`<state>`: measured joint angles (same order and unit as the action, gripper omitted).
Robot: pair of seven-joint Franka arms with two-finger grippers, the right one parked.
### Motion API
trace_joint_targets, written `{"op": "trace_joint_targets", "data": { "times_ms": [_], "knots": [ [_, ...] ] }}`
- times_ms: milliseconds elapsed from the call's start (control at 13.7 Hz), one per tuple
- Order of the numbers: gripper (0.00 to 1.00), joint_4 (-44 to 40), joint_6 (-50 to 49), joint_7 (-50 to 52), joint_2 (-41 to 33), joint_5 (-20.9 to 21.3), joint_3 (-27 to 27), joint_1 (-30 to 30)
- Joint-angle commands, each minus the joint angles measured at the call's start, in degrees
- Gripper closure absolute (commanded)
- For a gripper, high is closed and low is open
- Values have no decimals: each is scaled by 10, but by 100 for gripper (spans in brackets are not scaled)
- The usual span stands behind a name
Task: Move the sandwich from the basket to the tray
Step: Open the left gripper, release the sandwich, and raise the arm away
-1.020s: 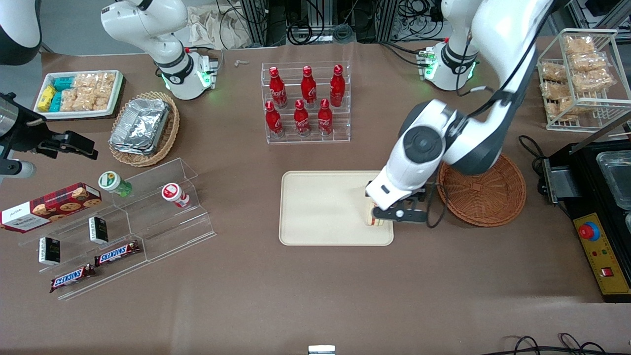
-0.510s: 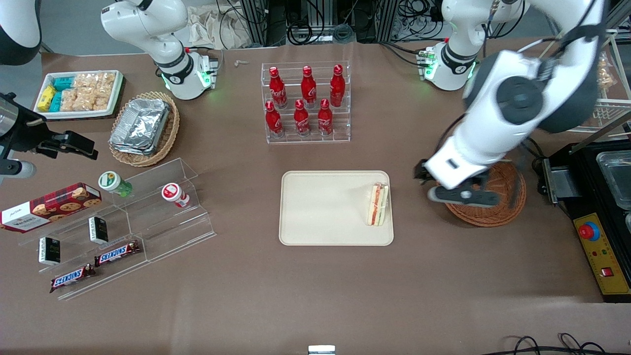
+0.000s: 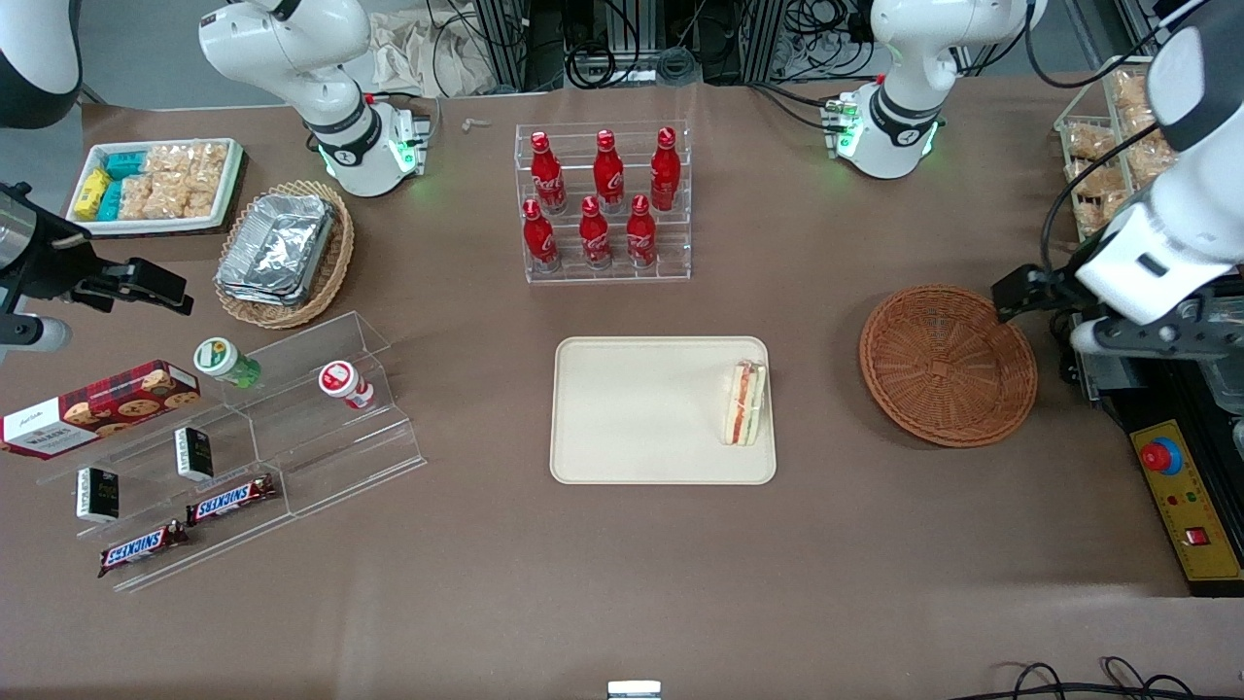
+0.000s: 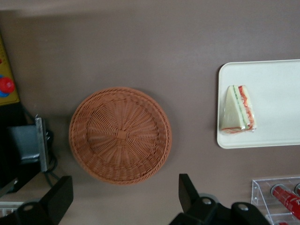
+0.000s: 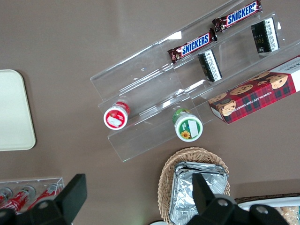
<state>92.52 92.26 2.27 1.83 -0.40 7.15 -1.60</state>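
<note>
Sandwich [image 3: 745, 403] on tray [image 3: 641, 413], lying on its side close to the tray edge nearest the basket [image 3: 948, 365], filling stripes showing. Long axis running roughly front-to-back as seen from the front camera, parallel to that short tray edge; same read in wrist view [image 4: 238, 110], sandwich fully inside the rim [image 4: 258, 143]. Basket [image 4: 120, 134] empty, well apart from tray. Gripper [image 3: 1045, 316] empty, jaws spread wide, fingers [image 4: 58, 199] flanking the basket from above in wrist view; sits high past the basket toward the working arm's end of the table, near the black control box [image 3: 1181, 486]. Sandwich lies from the jaws toward the parked arm's end, basket between the two. No contact with anything. Placement judged done; nothing left but parking. Only risk judged: sandwich near the rim, could tip off if nudged.
</note>
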Motion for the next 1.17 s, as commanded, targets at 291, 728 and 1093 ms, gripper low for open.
{"op": "trace_joint_targets", "data": {
  "times_ms": [291, 728, 1093],
  "knots": [
    [0, 8, -6, 5, -16, -8, -9, 31],
    [0, 1, -40, 16, -24, -9, -7, 31],
    [0, 19, -66, 16, -53, -28, -12, 29]
  ]
}}
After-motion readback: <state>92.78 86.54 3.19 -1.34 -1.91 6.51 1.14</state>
